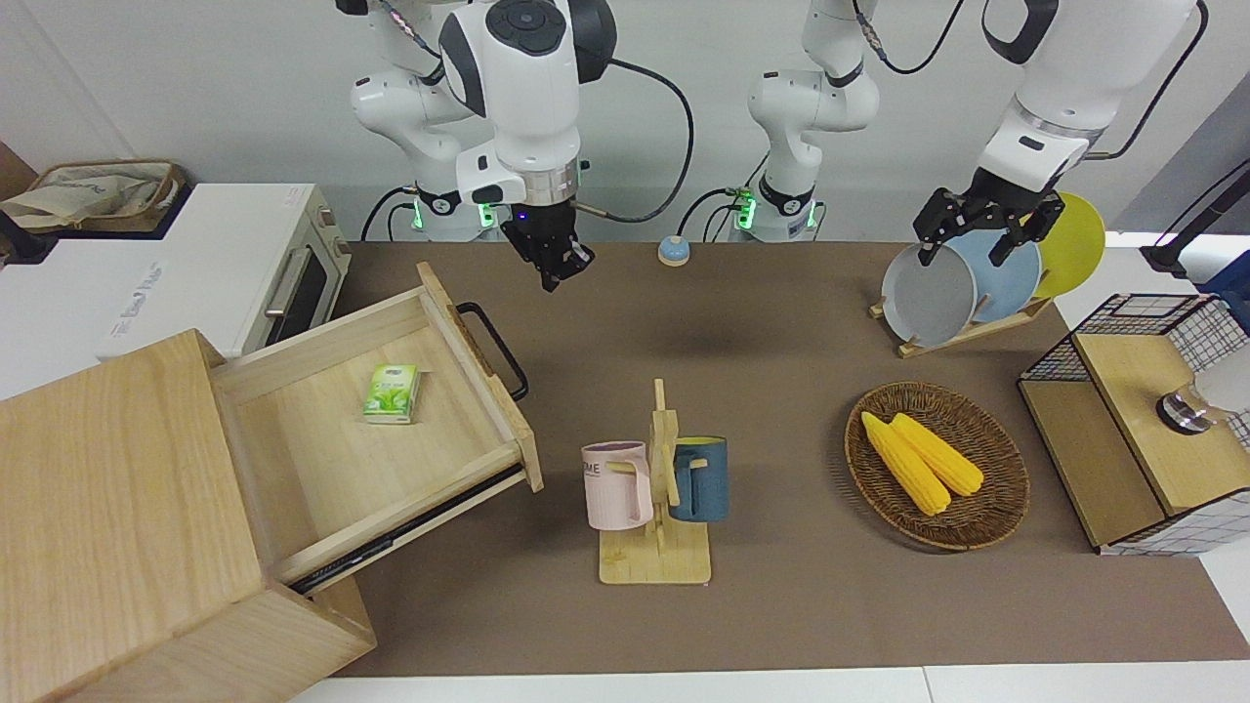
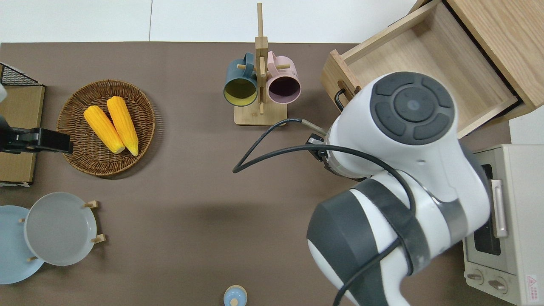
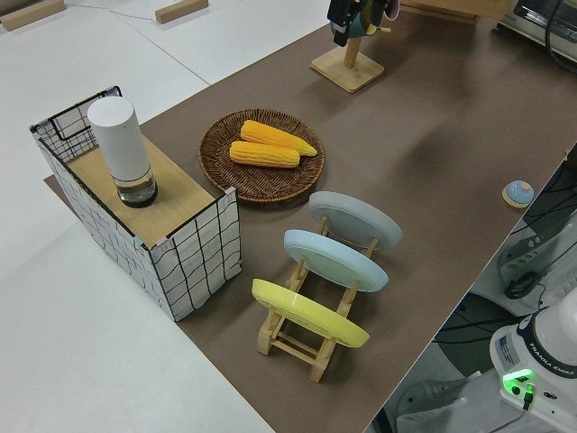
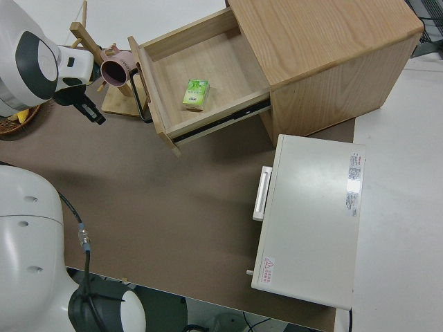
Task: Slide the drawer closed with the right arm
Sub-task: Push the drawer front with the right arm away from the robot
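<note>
The drawer (image 1: 381, 430) stands pulled out of the light-wood cabinet (image 1: 107, 508), with its black bar handle (image 1: 496, 349) facing the middle of the table. A green packet (image 1: 392, 392) lies in it. My right gripper (image 1: 554, 280), with its blue light on, hangs shut and empty in the air over the brown table top. It is beside the handle's robot-side end and touches nothing. In the right side view the right gripper (image 4: 93, 114) is a short gap from the handle (image 4: 142, 97). In the overhead view my arm hides it and the packet. My left gripper (image 1: 981, 239) is parked and open.
A white oven (image 1: 225, 268) stands beside the cabinet, nearer to the robots. A mug rack (image 1: 656, 488) with a pink and a blue mug stands mid-table. A corn basket (image 1: 936, 464), plate rack (image 1: 962, 283), wire-grid box (image 1: 1143, 420) and small blue knob (image 1: 672, 251) are also there.
</note>
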You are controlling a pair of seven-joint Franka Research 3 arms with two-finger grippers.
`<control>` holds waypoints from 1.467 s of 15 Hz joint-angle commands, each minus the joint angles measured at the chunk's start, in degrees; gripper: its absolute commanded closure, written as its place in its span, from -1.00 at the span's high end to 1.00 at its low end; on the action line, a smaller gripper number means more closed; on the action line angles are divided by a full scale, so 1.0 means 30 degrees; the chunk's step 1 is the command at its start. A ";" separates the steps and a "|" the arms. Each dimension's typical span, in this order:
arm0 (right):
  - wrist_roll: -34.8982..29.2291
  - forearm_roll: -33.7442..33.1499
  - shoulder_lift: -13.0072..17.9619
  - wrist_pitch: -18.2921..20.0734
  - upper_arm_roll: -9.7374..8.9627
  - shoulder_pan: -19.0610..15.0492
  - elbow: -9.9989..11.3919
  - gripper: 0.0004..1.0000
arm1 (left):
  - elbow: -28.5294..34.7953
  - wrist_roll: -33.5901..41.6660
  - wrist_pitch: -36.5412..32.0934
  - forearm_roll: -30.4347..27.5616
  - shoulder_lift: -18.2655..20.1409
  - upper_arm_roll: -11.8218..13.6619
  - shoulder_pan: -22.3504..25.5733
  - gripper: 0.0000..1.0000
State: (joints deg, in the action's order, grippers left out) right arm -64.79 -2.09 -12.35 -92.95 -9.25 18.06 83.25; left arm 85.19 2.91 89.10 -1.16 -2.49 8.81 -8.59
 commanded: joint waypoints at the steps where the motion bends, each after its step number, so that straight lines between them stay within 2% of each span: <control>1: -0.2393 -0.0388 -0.1240 -0.0658 -0.0021 0.0133 -0.0387 -1.00 | -0.0390 0.0143 0.0007 0.0239 -0.0253 0.0317 -0.0329 0.99; 11: -0.5384 -0.0125 -0.2532 -0.2620 0.0184 -0.0307 -0.0387 -1.00 | -0.0390 0.0143 0.0007 0.0239 -0.0253 0.0317 -0.0329 0.99; 13: -0.5357 -0.0212 -0.2824 -0.2651 0.0213 -0.0365 -0.0386 -1.00 | -0.0390 0.0143 0.0007 0.0239 -0.0253 0.0317 -0.0329 0.99; 17: -0.5094 -0.0271 -0.3205 -0.3908 0.0243 -0.0951 -0.0358 -1.00 | -0.0390 0.0143 0.0007 0.0239 -0.0253 0.0317 -0.0329 1.00; 22: -0.5093 -0.0300 -0.3586 -0.4639 0.0243 -0.1566 -0.0357 -1.00 | -0.0390 0.0143 0.0007 0.0239 -0.0253 0.0317 -0.0329 1.00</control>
State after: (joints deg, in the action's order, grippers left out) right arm -79.64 -2.16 -21.66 -104.72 -7.67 14.80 83.14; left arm 85.19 2.91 89.10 -1.16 -2.49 8.81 -8.59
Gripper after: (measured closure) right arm 0.991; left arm 0.004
